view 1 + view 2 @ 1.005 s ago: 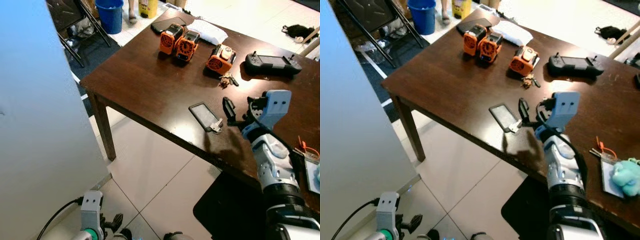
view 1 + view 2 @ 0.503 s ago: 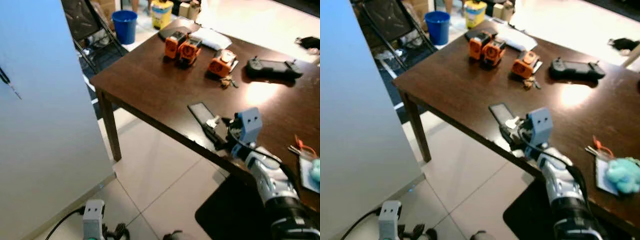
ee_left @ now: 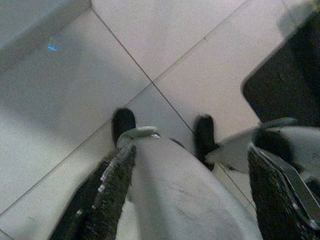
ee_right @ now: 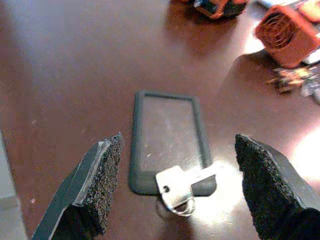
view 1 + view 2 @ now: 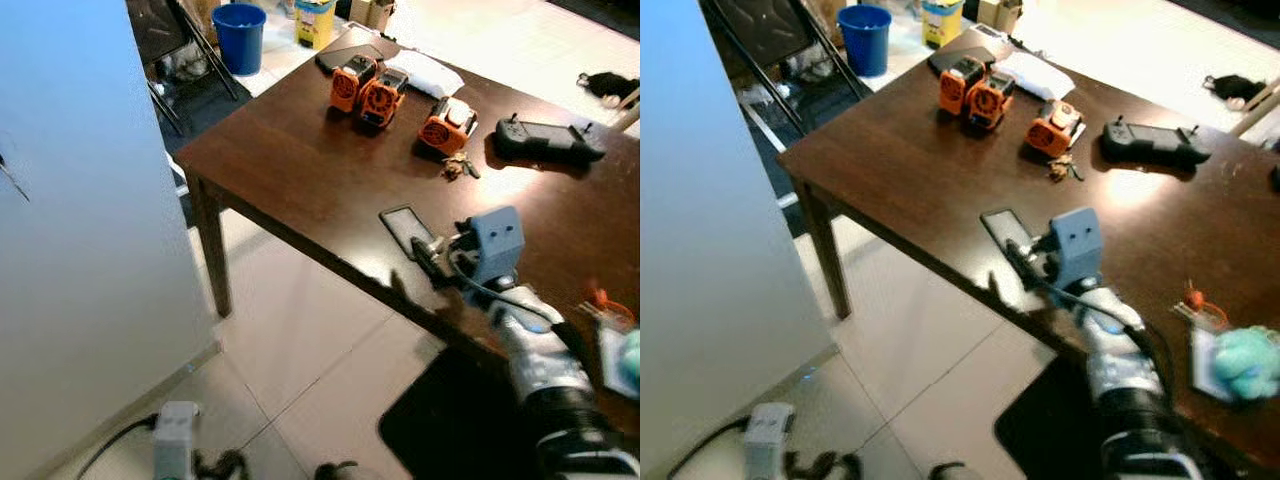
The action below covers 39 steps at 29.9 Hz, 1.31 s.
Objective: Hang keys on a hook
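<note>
Keys (image 4: 181, 189) are lying on the phone's (image 4: 167, 141) near end on the bench (image 5: 290, 160) — the right gripper (image 4: 182, 187) is hovering over them, fingers (image 4: 102, 175) spread wide.

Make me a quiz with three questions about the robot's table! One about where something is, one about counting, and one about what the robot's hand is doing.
1. Where does the silver key lie?
A. on the floor
B. on the near end of the black phone
C. inside the blue bucket

2. How many orange devices sit on the brown table?
A. one
B. three
C. six

3. What is the right gripper doing?
A. open, one finger on each side of the key
B. shut on the key
C. holding the black controller

Answers: 1 B, the right wrist view shows the key resting across the phone's near edge. 2 B, two stand together and one apart. 3 A, the fingers stand wide apart with nothing between them gripped.
</note>
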### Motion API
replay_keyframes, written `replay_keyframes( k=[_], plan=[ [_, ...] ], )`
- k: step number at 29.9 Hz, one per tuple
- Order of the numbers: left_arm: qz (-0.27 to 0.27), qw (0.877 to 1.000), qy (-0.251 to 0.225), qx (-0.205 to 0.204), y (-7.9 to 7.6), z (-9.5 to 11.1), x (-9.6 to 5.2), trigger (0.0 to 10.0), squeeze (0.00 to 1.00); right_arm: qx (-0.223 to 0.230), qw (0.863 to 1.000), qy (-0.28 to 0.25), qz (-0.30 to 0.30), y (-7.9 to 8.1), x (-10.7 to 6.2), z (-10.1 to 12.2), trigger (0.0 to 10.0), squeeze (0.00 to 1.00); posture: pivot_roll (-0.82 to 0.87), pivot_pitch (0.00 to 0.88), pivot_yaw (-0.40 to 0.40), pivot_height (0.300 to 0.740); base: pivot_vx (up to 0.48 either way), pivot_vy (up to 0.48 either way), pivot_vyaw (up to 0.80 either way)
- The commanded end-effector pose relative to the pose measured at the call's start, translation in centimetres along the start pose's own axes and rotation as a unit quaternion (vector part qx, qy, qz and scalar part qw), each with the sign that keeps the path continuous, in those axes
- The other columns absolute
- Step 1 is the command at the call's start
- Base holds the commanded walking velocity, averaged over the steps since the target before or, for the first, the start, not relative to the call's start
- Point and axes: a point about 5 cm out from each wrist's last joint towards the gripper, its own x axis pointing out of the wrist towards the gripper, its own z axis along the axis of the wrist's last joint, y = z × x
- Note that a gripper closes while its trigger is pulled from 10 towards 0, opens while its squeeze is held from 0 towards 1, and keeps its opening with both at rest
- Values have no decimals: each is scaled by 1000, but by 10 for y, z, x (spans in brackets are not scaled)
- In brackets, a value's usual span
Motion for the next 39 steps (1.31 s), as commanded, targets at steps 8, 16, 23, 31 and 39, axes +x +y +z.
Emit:
replay_keyframes(
  k=[8,16,23,31,39],
  plan=[
    [1,1000,24,-15,-5,-16,-2,10000,0,17,1000,14,19,9,1,-9,10000,0,-61,138,-10,740,0,0,0],
    [0,999,32,-7,-5,-20,-4,10000,0,28,999,24,13,9,-3,-16,10000,0,-63,139,-9,740,0,0,0],
    [0,999,40,1,-6,-24,-5,10000,0,31,999,24,-4,-3,-12,-16,10000,0,-67,141,-7,740,0,0,0],
    [0,999,45,0,-7,-26,-5,10000,0,7,988,75,-134,-44,-26,-24,10000,0,-74,140,-6,740,0,0,0],
    [1,998,57,0,-7,-33,-8,10000,0,47,947,42,-316,-113,-71,-12,10000,0,-81,140,-5,740,0,0,-750]
  ],
)
